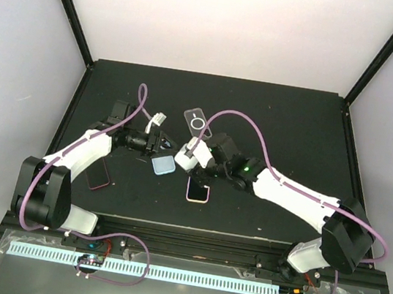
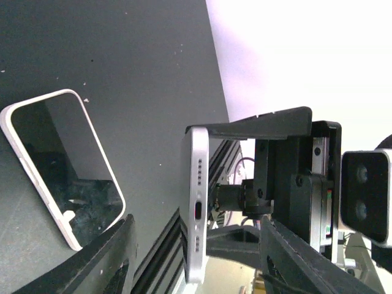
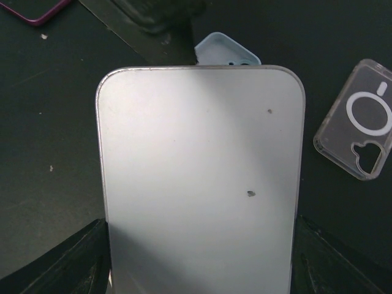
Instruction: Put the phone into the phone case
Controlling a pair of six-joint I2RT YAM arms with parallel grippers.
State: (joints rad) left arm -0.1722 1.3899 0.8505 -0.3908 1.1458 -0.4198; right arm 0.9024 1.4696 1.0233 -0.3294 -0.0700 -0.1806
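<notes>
**Top view:** The right gripper carries the phone at frame centre, facing the left gripper. A blue case lies on the table beneath the left gripper's tip, not held. A clear case lies just above them on the table. A pink phone lies just below, and a magenta phone lies at lower left. Bare surface opens to the right and top; the crowding is beneath the grippers.

**Left wrist view:** The phone stands edge-on at centre, its port end toward the lens, with a black right-arm finger capping its upper corner. The left fingers spread wide at the frame's bottom with no case seen between them. They do not grip the blue case. The pink phone lies flat at lower left, apart from the held one.

**Right wrist view:** The phone's plain face fills the frame, pinched by its long sides between the right fingers at the bottom corners. The blue case's camera-hole end peeks over the phone's far edge at top centre. Closing the left gripper on the phone looks like the next concern. The clear case lies at the right edge, apart.
</notes>
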